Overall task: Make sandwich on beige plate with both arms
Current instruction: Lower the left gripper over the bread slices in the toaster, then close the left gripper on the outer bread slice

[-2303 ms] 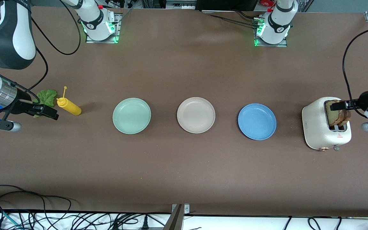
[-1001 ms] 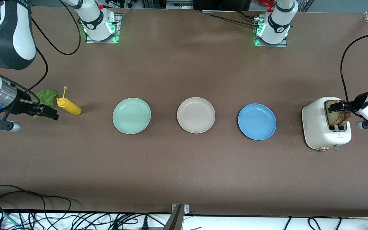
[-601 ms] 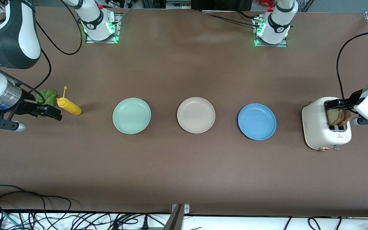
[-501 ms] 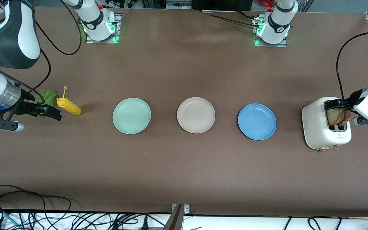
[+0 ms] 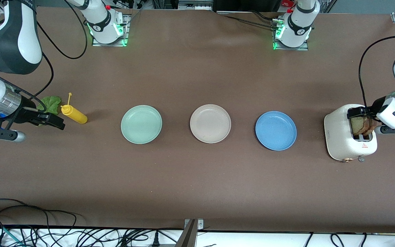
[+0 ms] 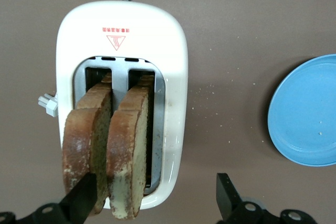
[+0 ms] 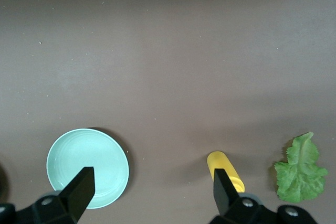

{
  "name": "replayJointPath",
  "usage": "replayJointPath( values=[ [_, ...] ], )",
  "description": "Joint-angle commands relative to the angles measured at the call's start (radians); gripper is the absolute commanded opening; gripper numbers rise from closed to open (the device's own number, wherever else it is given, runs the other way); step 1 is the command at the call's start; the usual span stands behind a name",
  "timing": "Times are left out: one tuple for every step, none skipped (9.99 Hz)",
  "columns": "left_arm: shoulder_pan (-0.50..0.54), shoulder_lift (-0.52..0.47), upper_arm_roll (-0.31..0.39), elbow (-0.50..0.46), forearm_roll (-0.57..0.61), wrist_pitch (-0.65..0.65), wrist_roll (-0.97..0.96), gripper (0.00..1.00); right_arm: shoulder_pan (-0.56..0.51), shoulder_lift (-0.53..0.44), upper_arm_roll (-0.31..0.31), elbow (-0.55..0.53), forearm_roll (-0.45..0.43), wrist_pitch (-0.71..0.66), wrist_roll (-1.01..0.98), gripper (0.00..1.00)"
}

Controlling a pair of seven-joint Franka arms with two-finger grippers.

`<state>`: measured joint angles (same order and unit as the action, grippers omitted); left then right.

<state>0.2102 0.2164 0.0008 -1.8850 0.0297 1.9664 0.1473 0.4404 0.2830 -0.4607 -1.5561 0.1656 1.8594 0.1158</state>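
The beige plate [image 5: 210, 123] sits in the middle of the brown table [image 5: 197, 185], round and matte, pale off-white with a low raised rim, and nothing lies on it. It is the centre one of three plates in a row: a mint green plate [image 5: 141, 124] lies beside it toward the right arm's end of the table and a blue plate [image 5: 275, 130] beside it toward the left arm's end.

The makings of the sandwich are apart from the plate. Two toast slices [image 6: 107, 153] stand upright in the slots of a cream-white toaster [image 5: 340, 137] near the left arm's end of the table; they are tan-brown with darker, rough crusts and rise well above the slots. A ruffled green lettuce leaf [image 7: 300, 170] lies flat on the table near the right arm's end, just beside a yellow squeeze bottle [image 5: 74, 115] that stands upright with its thin nozzle pointing toward the robots' edge.

The left gripper [image 6: 155, 200] hangs over the toaster with its black fingers spread wide and nothing clasped; one finger [image 6: 81, 199] shows in front of the slice in the outer slot, the other [image 6: 227, 196] over the bare table beside the toaster.

The right gripper [image 5: 51, 120] hovers over the table by the lettuce leaf and the bottle, fingers likewise spread and empty.
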Motion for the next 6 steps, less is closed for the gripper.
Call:
replayJointPath(
  values=[
    [0.011,-0.026,-0.005,-0.031,0.007,0.022,0.011,0.96,0.006,-0.004,0.000,-0.001,-0.015,0.003,0.004,1.00],
    [0.011,-0.025,-0.005,-0.032,0.007,0.029,0.009,0.92,0.006,-0.007,0.000,-0.001,-0.017,0.000,0.002,1.00],
    [0.011,-0.023,-0.005,-0.032,0.007,0.031,0.008,0.88,0.006,-0.010,-0.001,0.001,-0.015,-0.003,0.005,1.00],
    [0.011,-0.020,-0.005,-0.032,0.007,0.031,0.006,0.87,0.004,-0.011,-0.003,0.001,-0.012,-0.005,0.008,1.00],
    [0.009,-0.020,-0.005,-0.029,0.007,0.031,-0.006,0.87,0.003,-0.011,-0.004,0.001,-0.014,-0.005,0.013,1.00],
    [0.008,-0.020,-0.007,-0.028,0.007,0.031,-0.012,0.87,0.003,-0.013,-0.006,0.002,-0.012,-0.006,0.012,1.00]
  ],
)
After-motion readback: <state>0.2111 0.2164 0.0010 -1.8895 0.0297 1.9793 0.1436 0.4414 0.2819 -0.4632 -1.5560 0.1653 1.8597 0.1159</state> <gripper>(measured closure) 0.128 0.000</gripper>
